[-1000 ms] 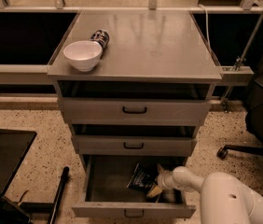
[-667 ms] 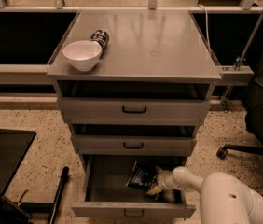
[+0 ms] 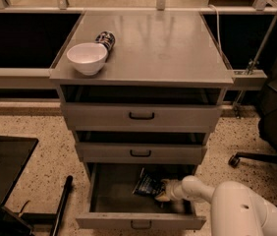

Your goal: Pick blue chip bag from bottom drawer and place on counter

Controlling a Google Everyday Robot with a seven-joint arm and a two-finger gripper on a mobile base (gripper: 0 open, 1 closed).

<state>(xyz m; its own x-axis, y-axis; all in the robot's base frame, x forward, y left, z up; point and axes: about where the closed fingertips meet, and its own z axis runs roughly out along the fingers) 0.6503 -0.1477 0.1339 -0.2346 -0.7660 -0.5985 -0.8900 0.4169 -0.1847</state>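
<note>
The bottom drawer (image 3: 104, 220) is pulled open below two shallower drawers. The blue chip bag (image 3: 147, 185), dark blue with a pale patch, sits tilted inside it near the middle right. My white arm reaches in from the lower right and my gripper (image 3: 162, 191) is at the bag's right edge, touching it. The counter (image 3: 163, 43) is the flat grey cabinet top above.
A white bowl (image 3: 86, 58) and a dark patterned can (image 3: 106, 39) lying on its side are on the counter's left side. A black raised tabletop stands at left. A dark office chair (image 3: 276, 127) stands at right.
The bag has shifted slightly and tilted up at the gripper. The arm stays in the drawer in almost the same place.
</note>
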